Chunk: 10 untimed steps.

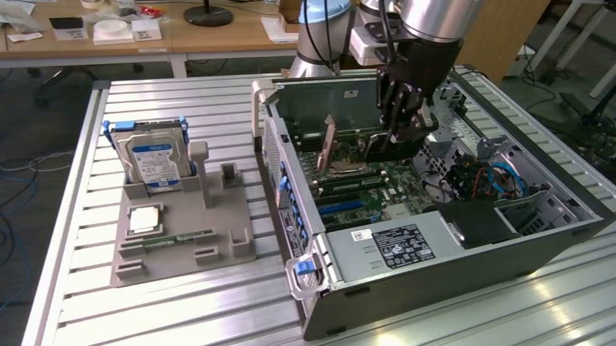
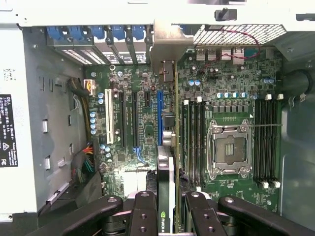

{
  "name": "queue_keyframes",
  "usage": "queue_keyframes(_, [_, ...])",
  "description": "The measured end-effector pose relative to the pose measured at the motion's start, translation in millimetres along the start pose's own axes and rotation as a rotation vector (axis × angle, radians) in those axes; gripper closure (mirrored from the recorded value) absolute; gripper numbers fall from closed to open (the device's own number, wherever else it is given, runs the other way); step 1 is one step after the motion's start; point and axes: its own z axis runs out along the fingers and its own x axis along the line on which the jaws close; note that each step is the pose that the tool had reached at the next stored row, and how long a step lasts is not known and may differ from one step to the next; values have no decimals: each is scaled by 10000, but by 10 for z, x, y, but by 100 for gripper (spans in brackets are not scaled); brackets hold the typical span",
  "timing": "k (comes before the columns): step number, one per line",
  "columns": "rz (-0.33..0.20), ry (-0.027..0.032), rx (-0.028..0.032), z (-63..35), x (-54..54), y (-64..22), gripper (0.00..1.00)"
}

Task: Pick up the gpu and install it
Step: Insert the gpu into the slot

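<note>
wrist view shows the hand (image 2: 168,206) clamped on the gpu (image 2: 166,169), standing edge-on inside the computer case (image 2: 29,147) just beside the blue slot (image 2: 159,115), so pickup looks done, though full seating i can't confirm.

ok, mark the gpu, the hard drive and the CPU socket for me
gpu (image 2: 165,177): wrist view, on the black cooler's edge.
hard drive (image 1: 154,162): exterior view, on its blue label.
CPU socket (image 2: 227,147): wrist view, on the open centre inside the metal frame.
</note>
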Motion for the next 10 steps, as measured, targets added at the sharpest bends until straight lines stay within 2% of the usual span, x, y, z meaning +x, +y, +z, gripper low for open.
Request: queue_keyframes(10, [0,-3,1,119,5,5,73])
